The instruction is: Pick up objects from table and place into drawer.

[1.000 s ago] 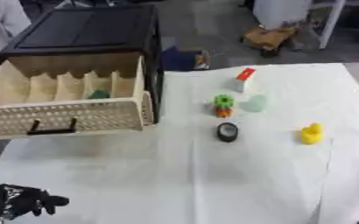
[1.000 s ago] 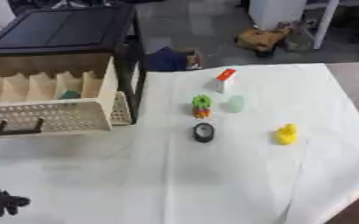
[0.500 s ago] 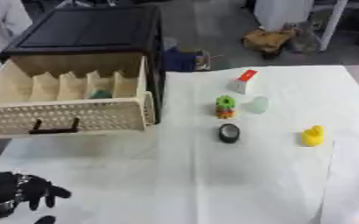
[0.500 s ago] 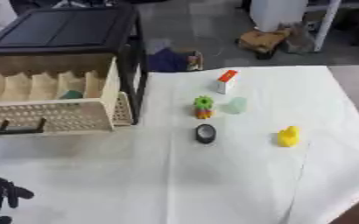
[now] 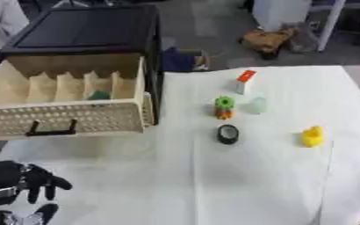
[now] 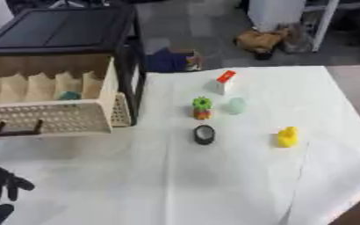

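Note:
The beige basket drawer [image 5: 68, 117] stands pulled out of a black cabinet [image 5: 83, 33] at the left, with a green thing [image 5: 99, 95] in one of its slots. On the white cloth lie a white box with a red top [image 5: 244, 81], a green and orange toy [image 5: 225, 107], a pale green lump [image 5: 257, 105], a black ring [image 5: 228, 133] and a yellow toy [image 5: 312, 136]. My left hand [image 5: 31, 182] hovers at the lower left, fingers relaxed and spread, holding nothing, far from all the objects. The right hand is out of sight.
The white cloth [image 5: 214, 184] covers the table; its near middle and right are bare. Behind the table, on the floor, sit a blue bag [image 5: 181, 59] and a brown bundle [image 5: 269, 40].
My left hand has risen from the lower left corner a little up and to the right. The whole picture has shifted slightly, so the camera moved. The objects lie as before.

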Tool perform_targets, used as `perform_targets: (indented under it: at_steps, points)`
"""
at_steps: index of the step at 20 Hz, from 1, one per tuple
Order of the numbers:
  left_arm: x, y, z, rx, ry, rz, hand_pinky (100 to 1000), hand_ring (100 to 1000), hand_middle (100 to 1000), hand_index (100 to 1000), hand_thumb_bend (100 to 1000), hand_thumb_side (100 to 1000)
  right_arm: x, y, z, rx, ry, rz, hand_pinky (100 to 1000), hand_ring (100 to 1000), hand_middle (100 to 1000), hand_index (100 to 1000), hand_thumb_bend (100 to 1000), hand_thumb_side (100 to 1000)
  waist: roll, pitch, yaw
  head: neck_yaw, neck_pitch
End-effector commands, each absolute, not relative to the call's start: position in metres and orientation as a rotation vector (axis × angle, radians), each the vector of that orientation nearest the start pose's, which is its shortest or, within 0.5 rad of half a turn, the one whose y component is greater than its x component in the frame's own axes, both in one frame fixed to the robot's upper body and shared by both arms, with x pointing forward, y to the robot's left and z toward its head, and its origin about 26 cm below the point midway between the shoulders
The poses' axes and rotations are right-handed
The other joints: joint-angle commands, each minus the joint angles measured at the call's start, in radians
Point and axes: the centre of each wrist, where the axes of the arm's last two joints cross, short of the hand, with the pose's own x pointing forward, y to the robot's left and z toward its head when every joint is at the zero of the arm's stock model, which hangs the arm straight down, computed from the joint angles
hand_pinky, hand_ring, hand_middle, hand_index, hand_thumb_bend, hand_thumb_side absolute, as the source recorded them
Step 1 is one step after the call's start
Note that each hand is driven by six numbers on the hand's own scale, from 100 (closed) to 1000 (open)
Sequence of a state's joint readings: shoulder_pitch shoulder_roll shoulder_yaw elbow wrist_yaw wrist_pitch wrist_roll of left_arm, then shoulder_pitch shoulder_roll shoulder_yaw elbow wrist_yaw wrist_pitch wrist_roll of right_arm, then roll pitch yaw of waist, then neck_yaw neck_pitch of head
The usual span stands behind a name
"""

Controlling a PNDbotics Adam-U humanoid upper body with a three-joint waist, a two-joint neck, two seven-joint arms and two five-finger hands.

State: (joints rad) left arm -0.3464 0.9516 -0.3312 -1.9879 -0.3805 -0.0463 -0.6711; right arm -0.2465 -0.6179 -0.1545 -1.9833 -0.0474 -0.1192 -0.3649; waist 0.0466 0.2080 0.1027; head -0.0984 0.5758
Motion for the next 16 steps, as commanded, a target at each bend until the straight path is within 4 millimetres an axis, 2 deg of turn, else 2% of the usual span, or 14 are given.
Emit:
perform_targets:
  at_steps: [1, 5, 16]
  points:
    - [0.291, 0.281, 0.232, 0.475, -1.344, -1.926, 436, 625, 662, 950, 100, 1000, 0.284, -0.342, 0.246, -0.655, -2.467, 0.115, 689, 626, 647, 901, 253, 1000, -0.001, -0.011, -0.004, 0.001, -0.015]
    - [0.293, 0.278, 0.238, 0.472, -1.339, -1.895, 439, 635, 660, 947, 100, 1000, 0.284, -0.342, 0.246, -0.657, -2.466, 0.111, 690, 624, 647, 899, 257, 1000, -0.002, -0.009, -0.010, 0.004, -0.022]
    - [0.295, 0.276, 0.252, 0.623, -1.334, -1.830, 451, 668, 671, 948, 100, 1000, 0.285, -0.340, 0.250, -0.658, -2.467, 0.102, 695, 622, 642, 894, 255, 1000, 0.002, 0.002, -0.028, 0.016, -0.048]
